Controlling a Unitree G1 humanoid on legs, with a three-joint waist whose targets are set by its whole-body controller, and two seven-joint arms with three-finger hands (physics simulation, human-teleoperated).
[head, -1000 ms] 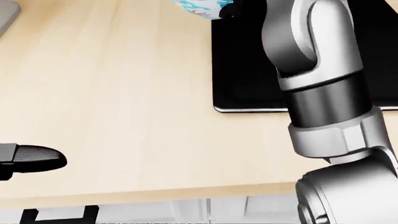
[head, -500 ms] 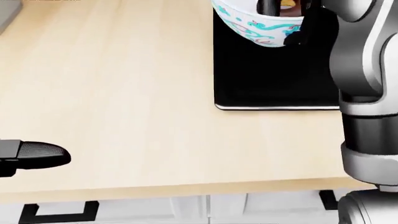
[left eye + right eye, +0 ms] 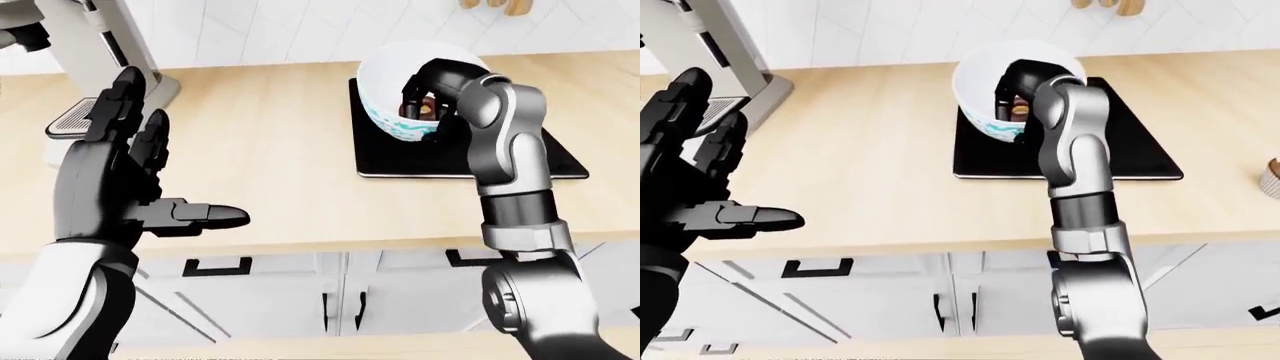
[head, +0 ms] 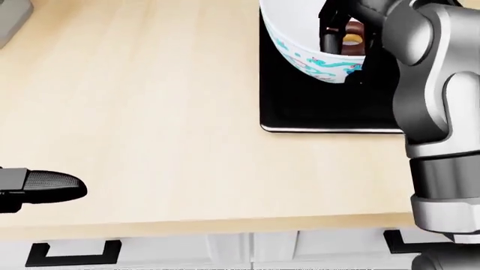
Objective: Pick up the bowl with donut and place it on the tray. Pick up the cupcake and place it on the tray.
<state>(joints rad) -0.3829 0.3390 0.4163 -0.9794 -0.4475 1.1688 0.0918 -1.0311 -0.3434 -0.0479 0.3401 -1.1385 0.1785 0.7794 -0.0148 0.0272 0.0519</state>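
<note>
Over tray (image 3: 566,166), my right hand (image 4: 335,27) grips tilted bowl (image 3: 392,124), donut (image 4: 350,34) inside; next I level, lower, release. Left hand (image 3: 120,176) open, empty.

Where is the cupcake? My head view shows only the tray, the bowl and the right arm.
Observer: The cupcake stands on the counter, right of the tray, at the right-eye view's edge.
Operator: And the left hand? I see one fingertip.
Observer: The left hand is open and empty, fingers spread.
Operator: How does the bowl sit?
Observer: The bowl tilts its opening toward the camera, with the right hand reaching inside.
</note>
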